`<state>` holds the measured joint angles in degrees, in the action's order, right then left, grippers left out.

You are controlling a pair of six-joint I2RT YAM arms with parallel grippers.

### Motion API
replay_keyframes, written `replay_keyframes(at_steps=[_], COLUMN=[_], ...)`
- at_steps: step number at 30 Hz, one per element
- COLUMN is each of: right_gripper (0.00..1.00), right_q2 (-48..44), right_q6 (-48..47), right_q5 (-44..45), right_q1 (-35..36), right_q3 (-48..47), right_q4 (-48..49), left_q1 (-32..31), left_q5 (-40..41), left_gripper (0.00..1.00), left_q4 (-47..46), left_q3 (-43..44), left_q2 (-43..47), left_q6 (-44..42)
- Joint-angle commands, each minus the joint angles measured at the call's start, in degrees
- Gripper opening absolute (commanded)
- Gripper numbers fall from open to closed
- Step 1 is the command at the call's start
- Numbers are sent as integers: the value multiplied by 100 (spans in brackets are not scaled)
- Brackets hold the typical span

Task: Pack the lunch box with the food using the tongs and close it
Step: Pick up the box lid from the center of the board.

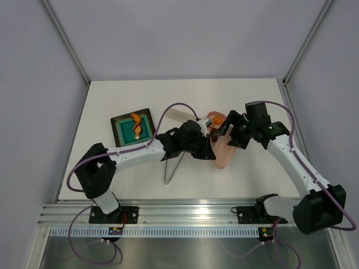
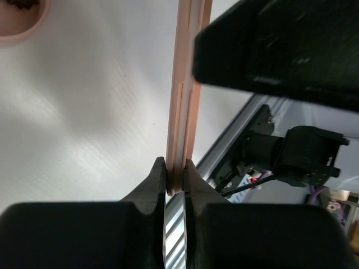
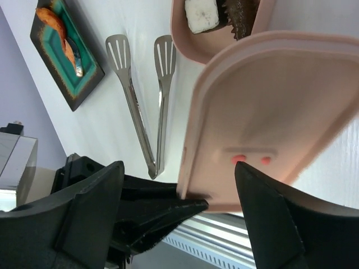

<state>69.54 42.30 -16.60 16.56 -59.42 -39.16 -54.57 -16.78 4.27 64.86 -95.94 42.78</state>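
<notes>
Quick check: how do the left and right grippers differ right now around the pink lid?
The left gripper is shut, pinching the lid by its thin edge; the right gripper is open, its fingers spread wide in front of the lid's flat face. The left gripper alone has the lid; the right gripper holds nothing. Shared: both are at the lid, next to the open lunch box.

Place: robot lab test cell.
Enclosure: plain grey wall panels (image 1: pixel 179 33) held in metal framing posts (image 1: pixel 66 42).
Bench: white table (image 1: pixel 112 179) with an aluminium rail (image 1: pixel 185 216) along the near edge.
Rig: left arm (image 1: pixel 134 154) and right arm (image 1: pixel 291 159) bolted to the rail, trailing purple cables (image 1: pixel 178 103).
</notes>
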Motion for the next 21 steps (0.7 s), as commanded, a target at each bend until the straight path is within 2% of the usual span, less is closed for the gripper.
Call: replay_keyframes(at_steps=[1,2,5,9,13,16,21], right_gripper=[88,87,81,74,74,79,84], right_q2=[-239,-274,-441,-547,-459,-415,-362], right_q6=[-47,-82,-3,181,357,462,507], right_q5=[87,122,201,140,61,52,61], right_q1=[32,32,23,32,32,32,32], right_q3=[-245,-333,-360,-395,-570,-764,-975], right_q4=[-241,-311,-409,-225,-92,-39,-48], left_q1=[-28,-28,-54,-107,-264,-492,-792], left_q5=[639,823,1596,2729,3583,4216,4884], left_gripper=[0,0,0,0,0,0,0], left_q4=[520,1096,1994,2534,2667,2535,1982], left_q3=[369,474,791,940,950,801,239], left_q2=[620,716,875,1226,1394,1525,1842], left_q6=[-726,-1015,-1613,-2177,-2634,-3047,-3540])
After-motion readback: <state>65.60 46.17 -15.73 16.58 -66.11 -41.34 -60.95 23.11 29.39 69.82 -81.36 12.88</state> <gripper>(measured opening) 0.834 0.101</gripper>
